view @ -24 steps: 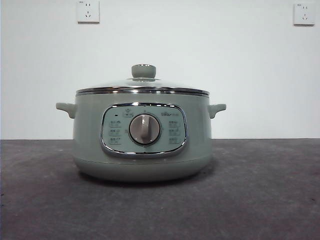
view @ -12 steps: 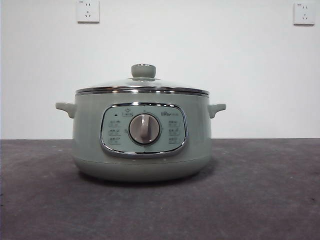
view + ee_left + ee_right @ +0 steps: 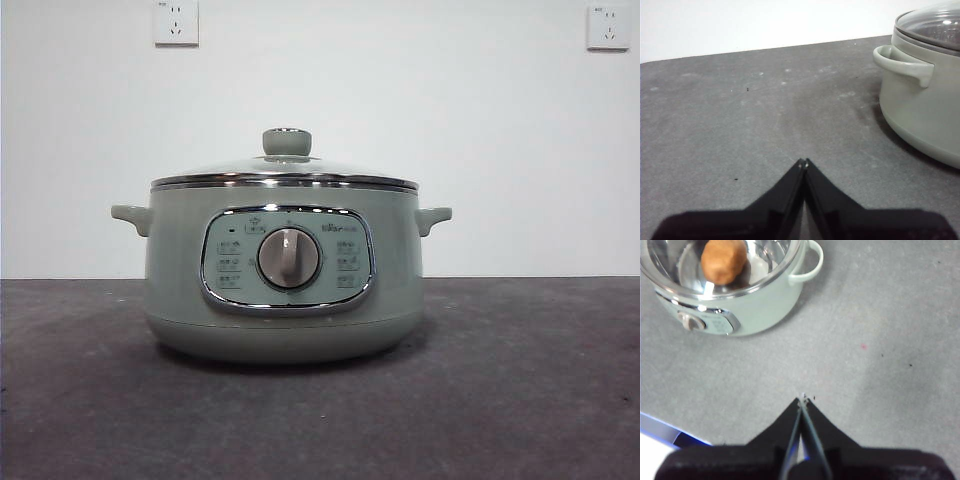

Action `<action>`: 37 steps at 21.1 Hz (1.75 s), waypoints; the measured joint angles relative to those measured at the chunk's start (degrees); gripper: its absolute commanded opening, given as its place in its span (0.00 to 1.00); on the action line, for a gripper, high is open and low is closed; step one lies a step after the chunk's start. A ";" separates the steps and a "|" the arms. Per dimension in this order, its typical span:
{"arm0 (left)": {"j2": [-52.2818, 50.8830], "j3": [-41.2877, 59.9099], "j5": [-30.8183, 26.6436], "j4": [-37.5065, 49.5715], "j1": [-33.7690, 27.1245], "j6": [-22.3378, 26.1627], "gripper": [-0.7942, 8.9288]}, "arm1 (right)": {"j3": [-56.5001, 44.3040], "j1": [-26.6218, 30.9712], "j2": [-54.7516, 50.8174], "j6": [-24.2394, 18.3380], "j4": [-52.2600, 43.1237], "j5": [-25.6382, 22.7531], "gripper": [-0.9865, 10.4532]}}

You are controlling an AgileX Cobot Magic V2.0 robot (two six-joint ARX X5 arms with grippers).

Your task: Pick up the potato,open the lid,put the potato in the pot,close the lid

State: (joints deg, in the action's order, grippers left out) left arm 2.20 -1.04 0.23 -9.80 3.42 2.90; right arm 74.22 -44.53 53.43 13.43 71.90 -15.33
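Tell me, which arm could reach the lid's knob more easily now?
Probably right: the right tool hangs high, looking down on the lid and pot; the left tool sits low beside the pot's handle.

Obstacle: the table point(image 3: 520, 400) is occupied at its middle by the pot point(image 3: 285, 300).
Pot opening: covered by the lid point(image 3: 285, 172).
Lid knob: left unobstructed from above and from every side.
Open passage: bare tabletop is seen on both sides of the pot.
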 measured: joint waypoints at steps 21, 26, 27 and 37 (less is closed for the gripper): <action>1.73 0.00 0.02 0.04 0.00 0.00 0.08 | -72.65 41.38 -52.65 -18.21 -62.31 11.96 0.09; 2.34 0.00 0.00 0.00 0.00 0.00 0.08 | -72.96 44.02 -52.85 -19.12 -61.51 19.28 0.09; 2.36 0.00 0.02 0.00 0.00 0.00 0.08 | -72.96 44.19 -52.83 -19.28 -61.51 18.73 0.09; 2.45 0.00 0.00 0.02 0.00 0.00 0.08 | -72.96 44.24 -52.85 -17.68 -61.22 13.70 0.09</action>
State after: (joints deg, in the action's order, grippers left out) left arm 4.64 -1.04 0.23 -9.78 3.42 2.90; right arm 1.26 -0.30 0.58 -4.25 10.68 -1.63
